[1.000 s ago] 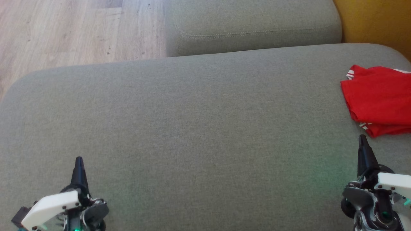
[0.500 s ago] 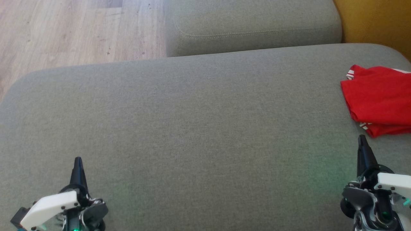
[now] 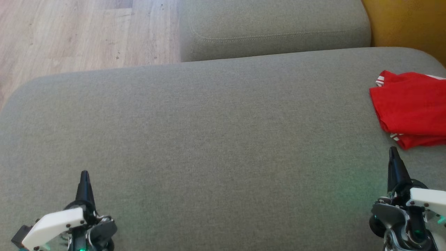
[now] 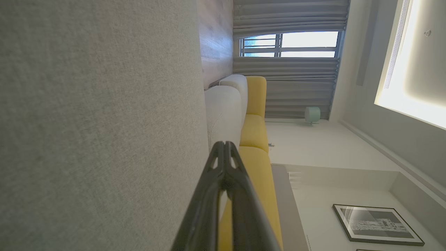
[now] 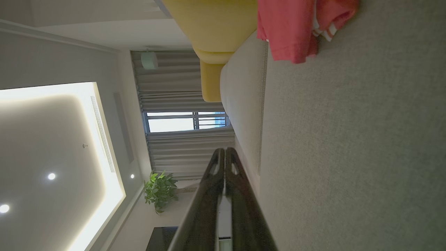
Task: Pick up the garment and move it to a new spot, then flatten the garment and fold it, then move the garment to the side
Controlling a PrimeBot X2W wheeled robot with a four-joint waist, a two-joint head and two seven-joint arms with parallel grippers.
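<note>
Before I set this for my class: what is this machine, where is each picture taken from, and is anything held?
It is a two-armed wheeled robot. One picture looks down from its head onto a grey sofa cushion; the dark spikes at the bottom are its left gripper and right gripper, both shut and empty. The other two pictures come from cameras on each wrist, looking sideways along the closed fingers. A red garment with white trim lies at the cushion's right edge, untouched.

Left tool point(image 3: 84, 173) & right tool point(image 3: 393, 149) – both closed, empty, fingers pointing fwd, low.
</note>
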